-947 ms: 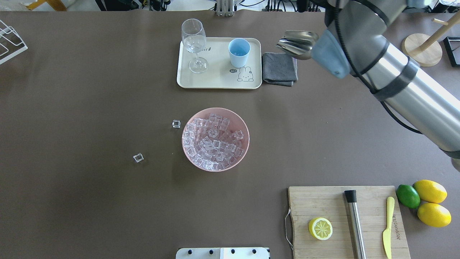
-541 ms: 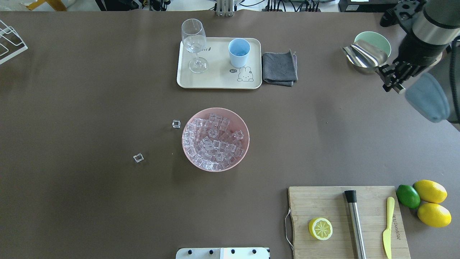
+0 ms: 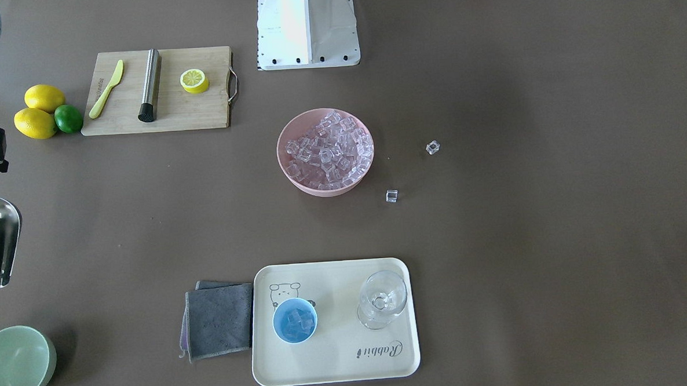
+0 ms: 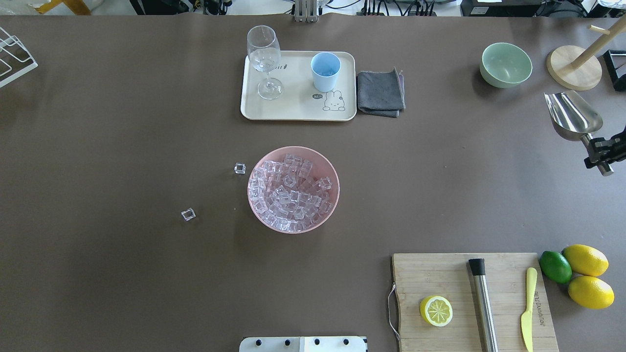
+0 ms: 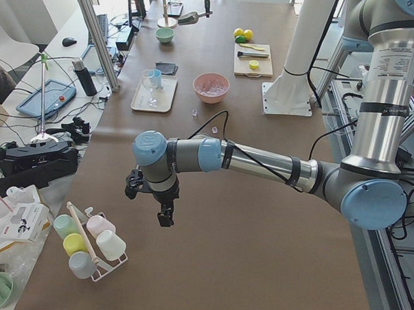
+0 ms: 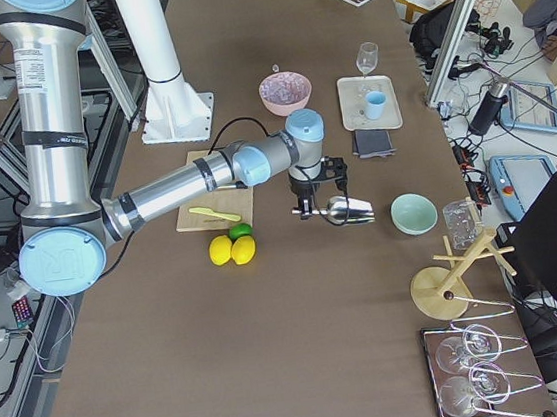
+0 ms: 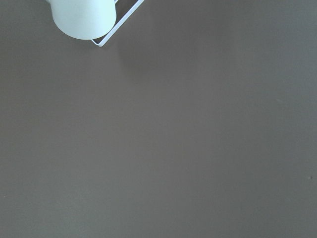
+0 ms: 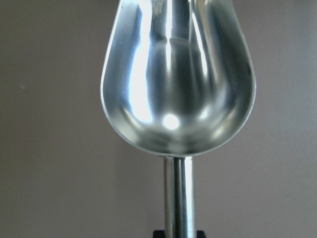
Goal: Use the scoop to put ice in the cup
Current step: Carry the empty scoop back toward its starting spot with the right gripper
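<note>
The scoop [image 4: 572, 115] is at the table's right edge, above the surface, and my right gripper [image 4: 604, 152] is shut on its bar handle. The right wrist view shows its trough [image 8: 178, 84] empty, mouth up. The light-blue cup [image 4: 325, 71] stands on the cream tray [image 4: 293, 110], and the front-facing view shows a few cubes inside the cup [image 3: 294, 321]. Most of the ice [image 4: 292, 190] fills the pink bowl [image 4: 332, 168] at mid-table. Two loose cubes [image 4: 239, 168] [image 4: 188, 214] lie to its left. My left gripper [image 5: 164, 218] hangs over the table's left end; it is empty, but I cannot tell whether it is open or shut.
A wine glass [image 4: 264, 58] shares the tray, with a grey cloth [image 4: 380, 93] beside it. A pale green bowl [image 4: 505, 63] and a wooden stand [image 4: 573, 66] sit near the scoop. A cutting board [image 4: 469, 303] holds a lemon half, a steel cylinder and a yellow knife. A mug rack [image 5: 86, 246] stands by the left gripper.
My right arm has swung the scoop from beside the tray, past the green bowl, out to the table's right edge. Everything else stayed put.
</note>
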Available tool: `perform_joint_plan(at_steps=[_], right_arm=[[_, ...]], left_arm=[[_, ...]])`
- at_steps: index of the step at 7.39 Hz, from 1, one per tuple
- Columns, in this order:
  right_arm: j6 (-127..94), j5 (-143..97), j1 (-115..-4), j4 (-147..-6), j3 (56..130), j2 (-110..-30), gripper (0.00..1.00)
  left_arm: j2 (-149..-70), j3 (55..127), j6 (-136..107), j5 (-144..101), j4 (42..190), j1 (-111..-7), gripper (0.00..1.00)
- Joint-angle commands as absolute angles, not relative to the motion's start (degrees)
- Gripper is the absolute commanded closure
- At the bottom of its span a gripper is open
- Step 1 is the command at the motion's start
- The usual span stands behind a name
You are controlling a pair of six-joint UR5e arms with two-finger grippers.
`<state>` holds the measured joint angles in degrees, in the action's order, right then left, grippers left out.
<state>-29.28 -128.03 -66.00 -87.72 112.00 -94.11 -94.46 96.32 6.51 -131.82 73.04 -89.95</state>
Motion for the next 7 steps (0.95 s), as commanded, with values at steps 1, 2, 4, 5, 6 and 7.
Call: perform_joint_plan(at_steps=[1, 2, 4, 5, 6, 7], right_arm=[[-31.02, -128.41, -66.88, -75.0, 105.58, -99.4, 1.0], [-31.03, -128.32, -66.88, -74.8, 105.03, -100.1, 1.0], [-31.46, -128.32, -66.8, -69.73, 100.22, -100.11, 1.0], [-31.55, -128.41, -66.8, -67.0, 97.93, -100.02, 1.0], [-31.9, -128.41, -66.8, -66.8, 97.74, -100.02, 1.0], [-31.9, -128.41, -66.8, -66.8, 97.56, -100.02, 1.0]], left_arm=[[-95.01, 96.5, 6.5, -131.84, 73.47, -88.42, 0.01], [-95.01, 96.33, 6.5, -131.84, 73.91, -88.42, 0.01], [-94.92, 96.07, 6.5, -131.84, 73.92, -88.42, 0.01], [-94.92, 95.8, 6.5, -131.84, 73.92, -88.42, 0.01], [-94.92, 96.24, 6.5, -131.84, 73.92, -88.42, 0.01], [-94.92, 96.15, 6.5, -131.84, 74.0, -88.42, 0.01]])
